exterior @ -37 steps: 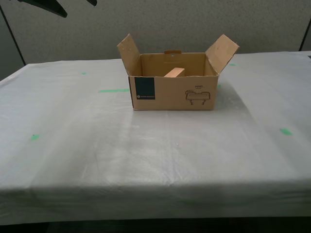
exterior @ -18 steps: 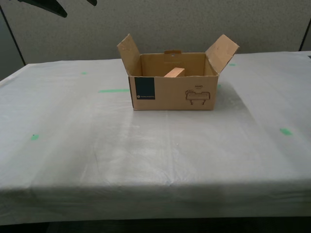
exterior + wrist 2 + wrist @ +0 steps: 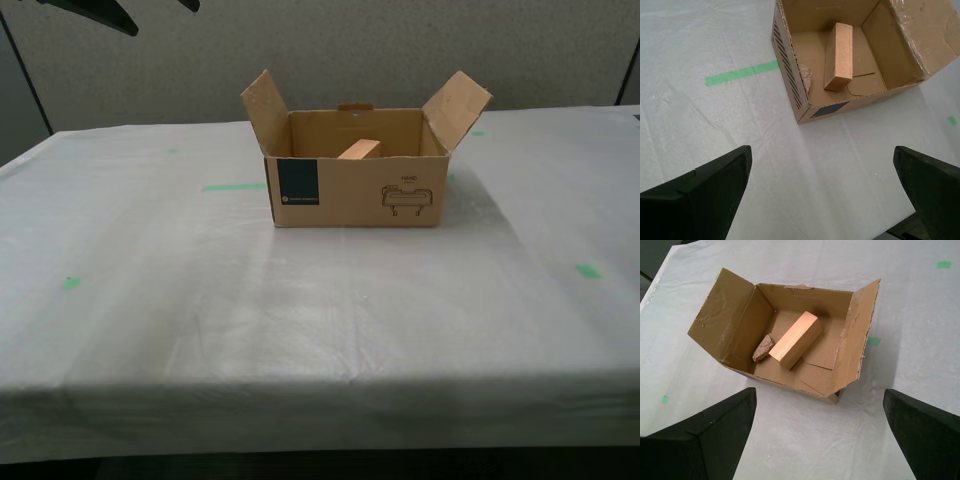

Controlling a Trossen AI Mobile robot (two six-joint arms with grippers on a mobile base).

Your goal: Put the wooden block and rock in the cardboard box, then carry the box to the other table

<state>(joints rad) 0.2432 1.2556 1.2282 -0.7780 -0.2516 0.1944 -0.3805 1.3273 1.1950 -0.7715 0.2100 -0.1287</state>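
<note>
Going from the exterior view's left to its right: a wide surface (image 3: 150, 300) under a wrinkled white-grey cloth fills most of the scene, with small green tape marks (image 3: 72, 283) scattered on it and a longer green tape strip (image 3: 234, 186) lying just beside the box on that side. At the top corner of the exterior view's left, a dark part of an arm (image 3: 95, 12) juts in; I cannot tell which arm it is.

The cardboard box (image 3: 355, 190) stands on the cloth near the middle, toward the far edge, its two side flaps raised and splayed outward. Its near wall carries a dark blue square label (image 3: 297, 183) and, further to the exterior view's right, a printed line drawing (image 3: 409, 198).

Inside the box the wooden block (image 3: 795, 339) rests tilted, one end propped higher than the other, and that end just shows above the near wall in the exterior view. The rock (image 3: 763, 348) lies on the box floor, touching or almost touching the block's side and close to one wall.

My first pincer (image 3: 820, 432) hangs above the cloth near the box, spread wide and holding nothing. My second pincer (image 3: 822, 187) is likewise spread wide and empty, looking down at the box from another side.
</note>
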